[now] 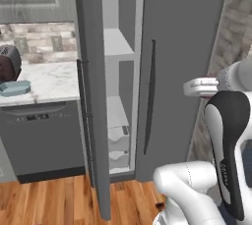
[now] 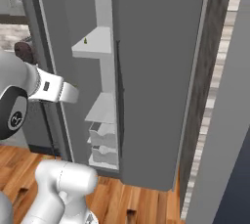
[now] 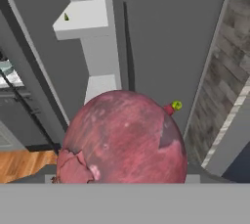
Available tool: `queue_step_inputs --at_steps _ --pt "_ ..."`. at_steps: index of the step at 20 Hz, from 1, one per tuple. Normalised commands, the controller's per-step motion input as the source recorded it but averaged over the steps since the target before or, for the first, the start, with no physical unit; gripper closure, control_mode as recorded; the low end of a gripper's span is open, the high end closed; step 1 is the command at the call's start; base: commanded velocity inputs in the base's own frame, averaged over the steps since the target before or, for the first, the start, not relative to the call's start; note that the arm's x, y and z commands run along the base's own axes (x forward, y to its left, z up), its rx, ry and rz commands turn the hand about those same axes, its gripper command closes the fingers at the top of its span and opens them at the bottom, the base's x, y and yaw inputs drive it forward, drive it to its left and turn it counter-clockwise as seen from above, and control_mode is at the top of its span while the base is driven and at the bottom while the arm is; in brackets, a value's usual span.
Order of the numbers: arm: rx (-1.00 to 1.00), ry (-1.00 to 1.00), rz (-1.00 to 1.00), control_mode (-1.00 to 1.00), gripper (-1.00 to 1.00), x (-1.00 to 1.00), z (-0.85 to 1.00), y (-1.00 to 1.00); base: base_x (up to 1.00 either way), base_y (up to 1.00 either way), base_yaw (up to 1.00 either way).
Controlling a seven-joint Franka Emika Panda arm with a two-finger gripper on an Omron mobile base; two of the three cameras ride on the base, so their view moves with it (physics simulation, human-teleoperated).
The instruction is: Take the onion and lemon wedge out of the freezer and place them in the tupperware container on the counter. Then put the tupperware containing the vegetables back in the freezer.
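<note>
In the left base view you see the tall matte grey freezer (image 1: 162,71) with its narrow door ajar, white shelves inside; the pale teal tupperware container (image 1: 15,88) sits on the veined marble tabletop (image 1: 49,82), cut off by the frame's edge. In the right base view, the tiny lemon wedge (image 2: 85,41) rests on the upper shelf (image 2: 95,42). In the hand view, the mottled red onion (image 3: 122,140) bulges between the wide-spread end effector (image 3: 122,176), gripped, hiding the fingertips.

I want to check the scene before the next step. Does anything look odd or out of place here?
Nothing is spilled or broken. The freezer door stands open. The lemon wedge lies alone on a white shelf. The onion sits right at the gripper, away from the tupperware container.
</note>
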Motion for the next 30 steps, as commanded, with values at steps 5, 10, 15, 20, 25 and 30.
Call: queue_step_inputs --at_steps 5,10,15,20,25,30 --pt "0.00 0.00 0.00 1.00 1.00 0.00 0.00 0.00 -0.60 0.13 0.02" --pt "0.00 0.00 0.00 1.00 1.00 0.00 0.00 0.00 -0.24 0.81 0.00" --pt "0.00 0.00 0.00 1.00 1.00 0.00 0.00 0.00 -0.02 1.00 0.00" --pt "0.00 0.00 0.00 1.00 1.00 0.00 0.00 0.00 0.00 1.00 0.00" --pt "0.00 0.00 0.00 1.00 1.00 0.00 0.00 0.00 0.02 1.00 -0.03" --pt "0.00 0.00 0.00 1.00 1.00 0.00 0.00 0.00 0.35 1.00 -0.04"
